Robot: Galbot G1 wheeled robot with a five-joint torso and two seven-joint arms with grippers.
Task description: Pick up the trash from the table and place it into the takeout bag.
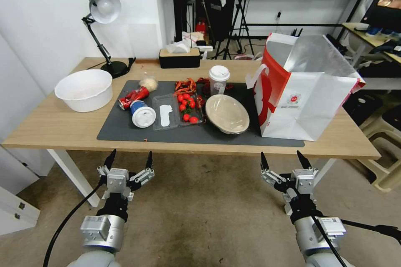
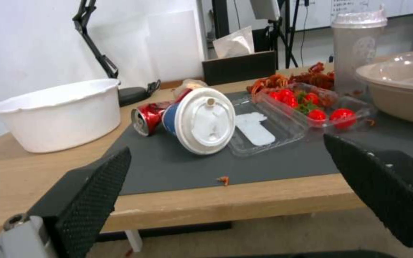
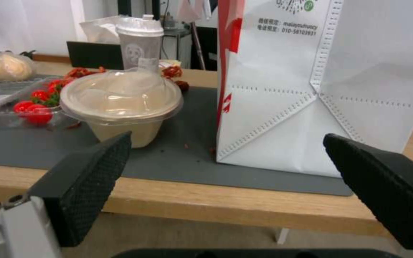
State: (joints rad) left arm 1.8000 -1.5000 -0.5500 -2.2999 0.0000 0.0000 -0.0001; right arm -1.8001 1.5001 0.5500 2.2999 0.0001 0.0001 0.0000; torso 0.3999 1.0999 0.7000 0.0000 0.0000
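On the table [image 1: 54, 127] lies a dark-grey mat [image 1: 125, 127] with the trash: a beige shallow bowl [image 1: 227, 113] [image 3: 120, 96], a white-lidded paper coffee cup [image 1: 219, 78] [image 2: 357, 46], a blue white-lidded cup [image 1: 141, 114] [image 2: 199, 120] on its side, a crushed red soda can [image 1: 133, 96] [image 2: 147, 116] and a beige bun-like ball [image 1: 148, 84] [image 3: 8, 66] in a clear plastic bag. The takeout bag [image 1: 305, 91] [image 3: 321, 89] stands open at the right. My left gripper [image 1: 129, 161] and right gripper [image 1: 283, 161] are held open in front of the table's front edge, both empty.
A large white deep bowl [image 1: 85, 89] sits at the left. A clear tray of cherry tomatoes [image 1: 177, 109] and red crayfish scraps [image 1: 188, 85] lie mid-mat. A desk lamp [image 1: 102, 29] and a tissue box [image 1: 179, 56] stand at the back. Stools [image 1: 386, 150] are at the right.
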